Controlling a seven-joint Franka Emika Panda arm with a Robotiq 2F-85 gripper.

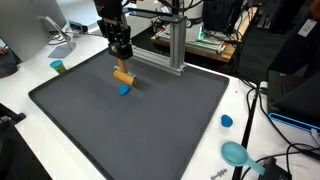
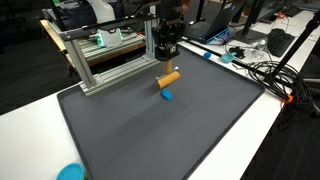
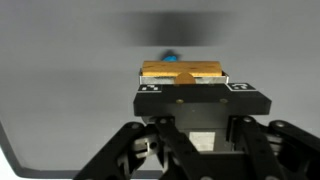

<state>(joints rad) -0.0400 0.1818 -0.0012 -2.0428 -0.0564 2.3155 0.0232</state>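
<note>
Mat (image 1: 150,130) is big, dark grey, fills most of the white table in both exterior views. Metal frame (image 1: 175,45) stands at the mat's far edge. My gripper (image 1: 121,55) hangs over the mat just in front of the frame, pointing down. Jaws are clamped on the handle of a wooden roller (image 1: 124,75); the wrist view shows the roller (image 3: 180,70) crosswise beyond the fingers, and it looks tilted in an exterior view (image 2: 169,77). The roller is off the mat, in the air. A small blue piece (image 1: 124,90) lies on the mat right below the roller, apart from it; in the wrist view it peeks out (image 3: 172,55) behind the roller. My read on the step: carry phase, roller grasped and lifted. Any move from here needs a firm grip, since the roller sits skewed, and clearance over the blue piece.
</note>
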